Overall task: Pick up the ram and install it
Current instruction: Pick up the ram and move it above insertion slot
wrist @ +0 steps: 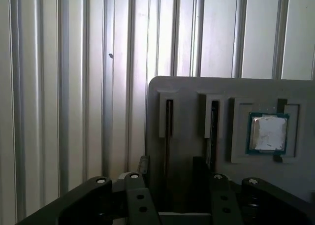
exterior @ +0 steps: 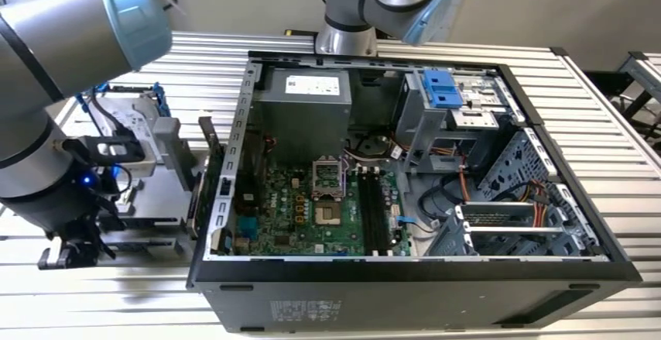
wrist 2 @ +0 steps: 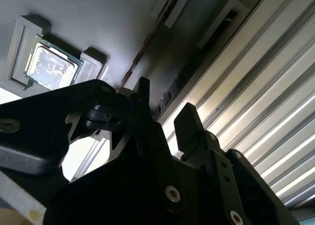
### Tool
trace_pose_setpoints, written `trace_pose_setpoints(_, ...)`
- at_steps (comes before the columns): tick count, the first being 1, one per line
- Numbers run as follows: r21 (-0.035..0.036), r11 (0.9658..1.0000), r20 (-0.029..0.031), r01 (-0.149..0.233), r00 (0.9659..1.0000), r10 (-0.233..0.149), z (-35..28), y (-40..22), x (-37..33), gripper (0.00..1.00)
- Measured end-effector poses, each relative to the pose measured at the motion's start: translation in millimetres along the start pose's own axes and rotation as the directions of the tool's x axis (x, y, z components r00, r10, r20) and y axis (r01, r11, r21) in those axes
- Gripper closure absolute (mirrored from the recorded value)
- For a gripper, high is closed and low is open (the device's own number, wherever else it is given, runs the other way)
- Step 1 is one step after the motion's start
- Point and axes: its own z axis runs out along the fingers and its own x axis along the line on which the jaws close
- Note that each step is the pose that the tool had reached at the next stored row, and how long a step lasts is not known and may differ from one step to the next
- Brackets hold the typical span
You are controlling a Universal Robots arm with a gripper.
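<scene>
Zero steps finished: ram [wrist: 169, 129] apparently on edge in slotted grey fixture [wrist: 189, 102] outside computer case [exterior: 222, 200], unlifted; gripper [wrist: 171, 162] hovering over it, jaws spread astride its slot, pinching nothing; memory slots [exterior: 377, 208] inside case look bare; pick-up and seating both left; white label [exterior: 313, 84] inside case, print illegible; second label [exterior: 305, 309] on case's outer wall equally unreadable.

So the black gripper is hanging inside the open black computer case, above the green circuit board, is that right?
Not quite. The black gripper hangs outside the open black computer case, above a grey slotted tray that holds a square silver chip, not above the green circuit board. The first wrist view shows it.
</scene>
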Motion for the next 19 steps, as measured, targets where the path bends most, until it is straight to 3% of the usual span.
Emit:
trace_pose_setpoints(9, -0.0009, 1.0000, 0.0000, -0.001, 1.0000, 0.001, 7.4, 0.7, -0.8, 0.00)
trace_pose_setpoints(19, -0.0009, 1.0000, 0.0000, -0.001, 1.0000, 0.001, 7.5, 0.8, -0.8, 0.00)
